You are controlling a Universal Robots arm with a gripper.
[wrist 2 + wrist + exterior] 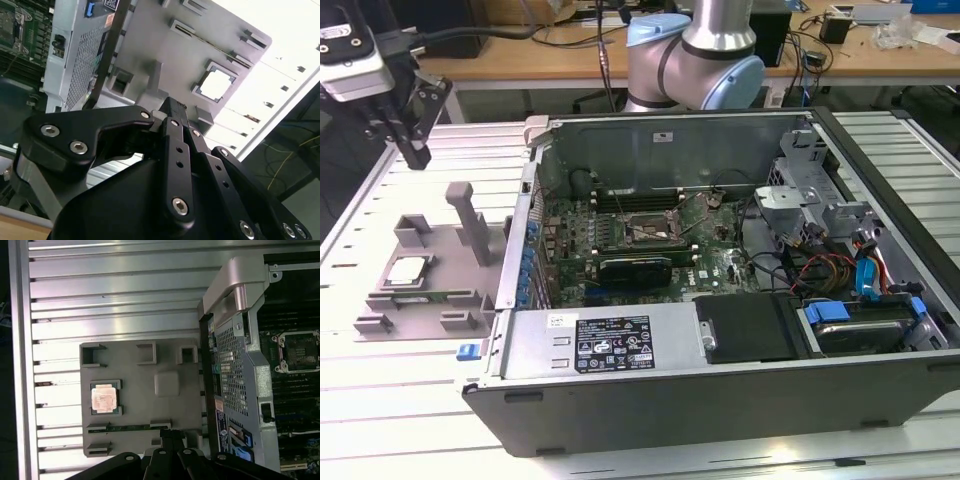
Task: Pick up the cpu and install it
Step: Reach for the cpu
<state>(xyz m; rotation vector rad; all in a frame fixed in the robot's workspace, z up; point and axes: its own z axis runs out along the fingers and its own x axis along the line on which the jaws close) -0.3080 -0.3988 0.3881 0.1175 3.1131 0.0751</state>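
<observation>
The cpu (406, 270), a small silvery square chip, lies flat in a recess of the grey fixture tray (442, 262) on the exterior view's left, beside the open computer case. Both wrist views show the cpu (105, 398) (216, 83) in the tray (140, 385). My gripper (417, 155) hangs above and behind the tray, well clear of the chip, its black fingers shut together with nothing between them. The fingertips (170, 434) (174, 106) appear in both wrist views. Inside the case, the motherboard's bare socket (638, 232) (300, 351) sits open.
The open computer case (880, 180) fills the table's middle and right, its metal side wall (235, 370) right next to the tray. A black expansion card (635, 268) lies below the socket. The arm's base (695, 60) stands behind the case. The slatted metal table (400, 400) lies in front.
</observation>
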